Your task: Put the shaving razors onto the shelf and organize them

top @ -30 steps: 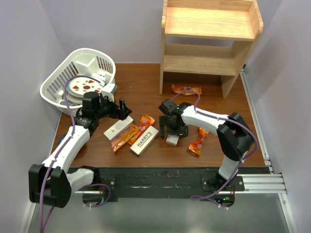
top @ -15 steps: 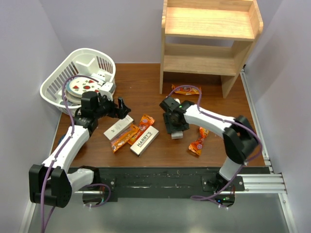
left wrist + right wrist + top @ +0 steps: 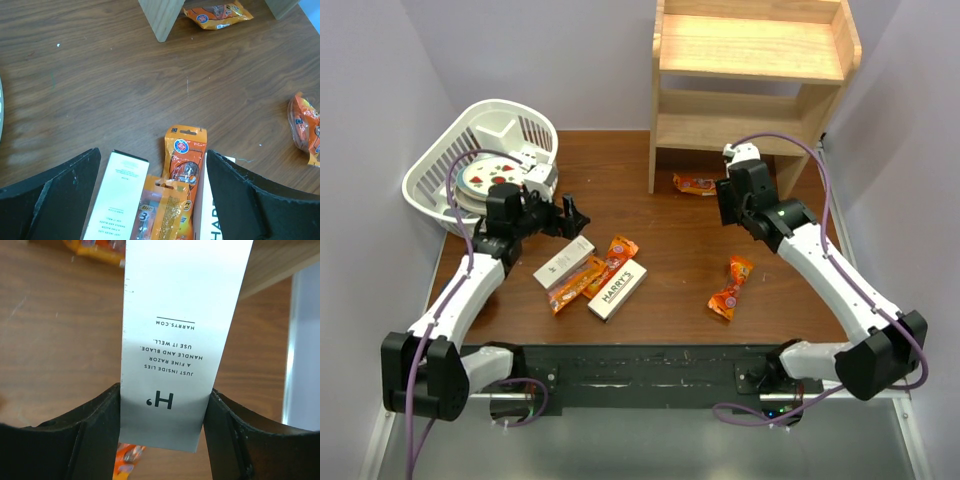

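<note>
Top view: right jaws are hovering just in front of the shelf (image 3: 658,150), by its lower level and near its right leg. Their load is hard to make out from here. Two razor boxes (image 3: 563,263) (image 3: 617,289) are lying on the counter (image 3: 650,235) well out front-left of the shelf, with orange packets (image 3: 603,262) wedged between them. Left jaws are hanging over that pile. A stray packet (image 3: 701,184) is lying at the shelf's foot, and a white basket (image 3: 425,190) is sitting far left of the shelf.

Left wrist view: likely risk is the packets crowding the white box (image 3: 117,195), so a grab could be pinching a packet along with it, or dragging one toward the shelf. Left jaws are standing wide open, holding nothing and touching nothing, with the pile lying below between them.

Right wrist view: the third razor box (image 3: 175,340) is being held near its "H'" end, with most of its length sticking out toward the shelf. Gripped that far back, it could swivel or slip. Its front end could knock the shelf's edge if it is going in low or skewed, and it could land crooked. Right jaws are closed partway on this box, pressing both long sides.
</note>
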### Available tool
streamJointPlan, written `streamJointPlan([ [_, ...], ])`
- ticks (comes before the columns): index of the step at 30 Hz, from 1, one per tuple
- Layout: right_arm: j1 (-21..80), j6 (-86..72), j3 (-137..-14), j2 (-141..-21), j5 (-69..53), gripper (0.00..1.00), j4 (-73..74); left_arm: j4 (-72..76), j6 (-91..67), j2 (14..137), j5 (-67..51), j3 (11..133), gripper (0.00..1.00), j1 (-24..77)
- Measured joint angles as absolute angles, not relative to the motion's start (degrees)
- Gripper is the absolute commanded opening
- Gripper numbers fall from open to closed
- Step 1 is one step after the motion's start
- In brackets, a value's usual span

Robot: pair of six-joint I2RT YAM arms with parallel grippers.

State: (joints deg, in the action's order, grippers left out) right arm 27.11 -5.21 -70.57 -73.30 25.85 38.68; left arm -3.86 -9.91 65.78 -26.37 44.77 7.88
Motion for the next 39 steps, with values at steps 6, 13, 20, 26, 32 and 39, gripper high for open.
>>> streamJointPlan([
  [6, 23.75, 0.27, -70.72, -75.22, 27.70, 0.55, 29.10, -2.96, -10.11, 68.47, -26.98, 46.76, 0.92, 7.88],
  [13, 17.96, 2.59, -75.77, -83.83, 27.75, 0.55, 21.89, -1.76, -10.57, 69.28, -27.51, 48.36, 0.92, 7.88],
  [20, 14.09, 3.81, -82.35, -89.60, 27.75, 0.55, 17.06, -1.43, -10.96, 69.28, -27.86, 48.51, 0.92, 7.88],
  [26, 11.51, 4.36, -85.97, -93.17, 27.70, 0.55, 14.48, -1.34, -11.03, 69.28, -28.16, 48.51, 0.92, 7.88],
  [32, 9.23, 5.39, -87.53, -96.71, 27.66, 0.56, 12.36, -1.30, -11.40, 69.52, -28.34, 48.51, 0.92, 7.88],
  [39, 7.86, 5.91, -88.73, -98.74, 27.53, 0.84, 11.94, -1.30, -11.42, 69.58, -28.36, 48.53, 0.92, 7.88],
])
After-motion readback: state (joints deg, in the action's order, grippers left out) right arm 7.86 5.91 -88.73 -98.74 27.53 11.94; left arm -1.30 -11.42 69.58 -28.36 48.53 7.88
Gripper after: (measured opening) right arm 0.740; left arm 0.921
